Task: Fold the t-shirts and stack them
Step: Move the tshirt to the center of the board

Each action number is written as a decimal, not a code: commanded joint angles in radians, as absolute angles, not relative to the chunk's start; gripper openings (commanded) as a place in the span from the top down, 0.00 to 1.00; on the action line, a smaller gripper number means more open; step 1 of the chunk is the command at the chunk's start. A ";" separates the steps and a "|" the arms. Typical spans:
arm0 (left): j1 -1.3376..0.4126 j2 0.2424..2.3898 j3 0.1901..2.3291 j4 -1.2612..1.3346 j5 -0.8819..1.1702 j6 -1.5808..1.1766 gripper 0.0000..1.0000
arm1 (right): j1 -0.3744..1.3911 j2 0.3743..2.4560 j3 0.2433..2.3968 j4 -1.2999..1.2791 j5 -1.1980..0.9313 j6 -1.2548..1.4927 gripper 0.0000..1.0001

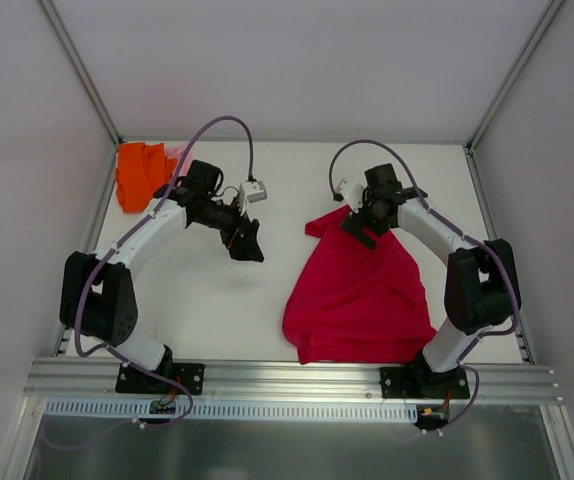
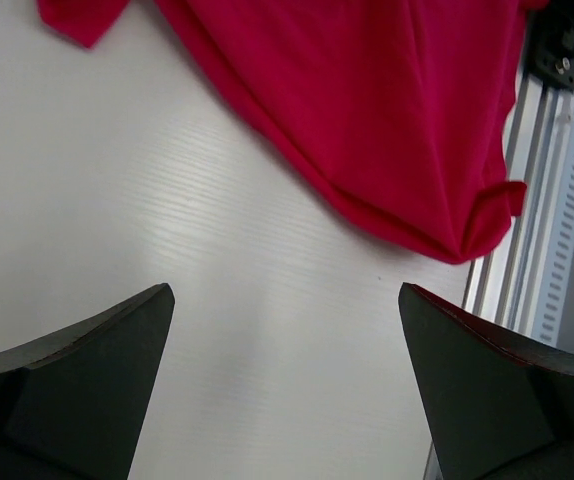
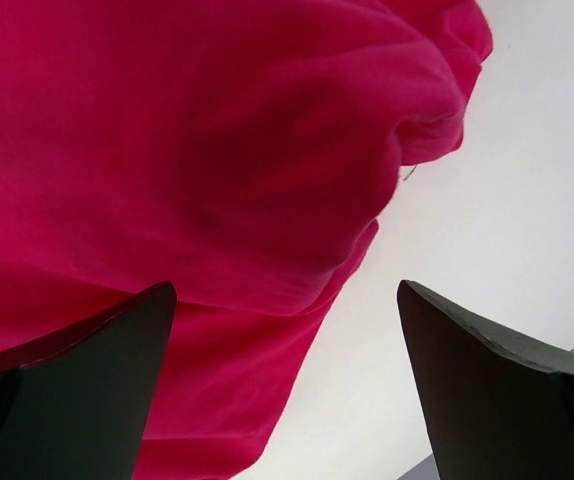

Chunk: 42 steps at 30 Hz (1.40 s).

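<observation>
A bright orange t-shirt (image 1: 139, 175) lies crumpled in the far-left corner of the table (image 1: 217, 300). The left gripper (image 1: 247, 243) hangs over bare table, jaws wide and empty. Right of centre, the crimson-red t-shirt (image 1: 362, 295) lies rumpled, narrowing toward its far corner. There the right gripper (image 1: 359, 228) hovers, jaws apart.

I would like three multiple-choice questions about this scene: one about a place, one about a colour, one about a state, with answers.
1. Where does the orange t-shirt lie? A) far left corner B) near right corner C) under the red one
2. What colour is the largest t-shirt? A) blue B) crimson red C) green
3. How is the left hand? A) shut on cloth B) open, empty C) shut, empty
Answers: 1 A, the top view shows it there; 2 B, every view shows crimson; 3 B, its fingers stand wide apart, nothing between.
</observation>
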<state>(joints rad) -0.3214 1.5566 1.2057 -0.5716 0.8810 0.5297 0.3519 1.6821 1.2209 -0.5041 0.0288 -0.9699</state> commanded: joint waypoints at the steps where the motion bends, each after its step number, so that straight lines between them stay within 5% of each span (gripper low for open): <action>1: -0.379 1.604 1.246 -0.811 0.884 0.702 0.01 | 0.336 1.703 1.304 -0.468 -0.012 -0.977 0.00; 21: -0.672 1.824 1.287 -0.927 0.855 0.718 0.05 | 0.330 1.787 1.382 -0.505 -0.012 -0.973 0.00; 42: -0.825 1.921 1.289 -0.684 0.862 0.431 0.12 | 0.336 1.775 1.405 -0.525 0.035 -0.951 0.00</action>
<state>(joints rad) -0.8143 1.9270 1.3067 -0.7582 0.8345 0.5079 0.3370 1.7912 1.3521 -0.5140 0.0025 -0.9661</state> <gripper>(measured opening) 0.887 0.994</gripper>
